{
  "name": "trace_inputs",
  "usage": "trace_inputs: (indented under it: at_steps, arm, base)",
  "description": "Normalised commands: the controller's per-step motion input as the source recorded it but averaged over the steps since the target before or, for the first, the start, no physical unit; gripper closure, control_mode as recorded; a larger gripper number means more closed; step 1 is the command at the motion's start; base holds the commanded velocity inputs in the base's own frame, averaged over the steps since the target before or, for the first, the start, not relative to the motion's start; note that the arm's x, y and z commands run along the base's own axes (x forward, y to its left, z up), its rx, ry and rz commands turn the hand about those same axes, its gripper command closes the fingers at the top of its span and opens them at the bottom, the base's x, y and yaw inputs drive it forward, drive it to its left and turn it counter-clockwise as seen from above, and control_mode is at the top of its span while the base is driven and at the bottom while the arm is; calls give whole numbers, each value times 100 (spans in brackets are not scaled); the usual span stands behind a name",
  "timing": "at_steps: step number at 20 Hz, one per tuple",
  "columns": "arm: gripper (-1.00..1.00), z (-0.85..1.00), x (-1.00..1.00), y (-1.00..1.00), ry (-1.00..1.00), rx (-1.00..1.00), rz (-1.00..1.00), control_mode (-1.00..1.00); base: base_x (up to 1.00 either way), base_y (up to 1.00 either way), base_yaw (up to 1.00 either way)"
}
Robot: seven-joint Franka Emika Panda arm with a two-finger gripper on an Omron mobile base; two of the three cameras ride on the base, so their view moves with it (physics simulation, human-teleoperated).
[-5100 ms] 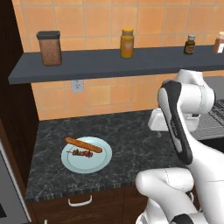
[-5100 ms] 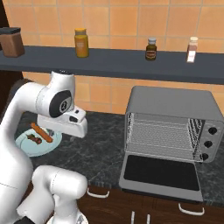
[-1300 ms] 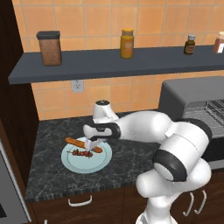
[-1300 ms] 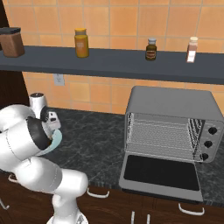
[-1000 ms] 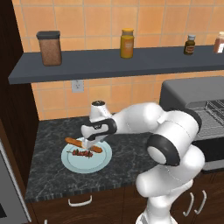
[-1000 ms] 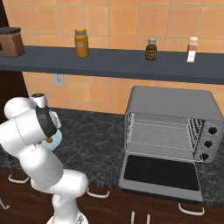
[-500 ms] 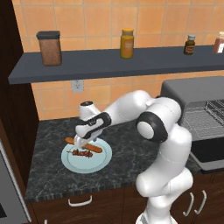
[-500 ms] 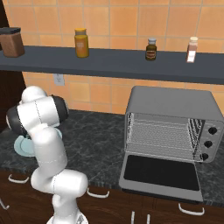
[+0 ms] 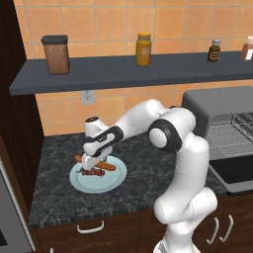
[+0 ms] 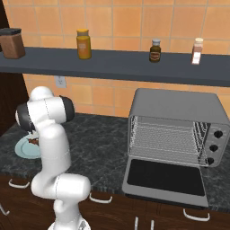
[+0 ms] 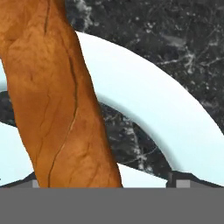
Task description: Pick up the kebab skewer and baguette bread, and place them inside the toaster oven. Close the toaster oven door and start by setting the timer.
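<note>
The baguette bread (image 9: 109,167) lies across a pale blue plate (image 9: 111,181) on the dark counter, with the kebab skewer (image 9: 92,173) just in front of it. My gripper (image 9: 89,166) is down over the plate, open, directly above the baguette's middle. In the hand view the baguette (image 11: 57,96) runs close up between the two fingertips (image 11: 179,179), nearer the left one, with the plate's rim (image 11: 148,103) behind it. The toaster oven (image 10: 179,130) stands at the right with its door (image 10: 164,177) folded down and the wire rack showing.
A shelf (image 9: 128,71) above the counter carries a brown canister (image 9: 56,54), an orange jar (image 9: 143,48) and small bottles. A dark tall cabinet (image 9: 12,113) borders the plate's left side. My own arm (image 10: 49,134) hides most of the plate (image 10: 21,149) in the right base view.
The arm has swung further left and lowered the open gripper onto the plate over the baguette. The food and the oven have not moved.
</note>
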Motion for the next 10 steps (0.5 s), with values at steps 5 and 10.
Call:
trace_inputs:
  at_steps: [5,10]
  arm:
    - [-100,-31,-12,-7,6,-12,9,-100]
    - [100,-4,1,3,0,0,0,-100]
  base:
    - [0,0,0]
    - [0,0,0]
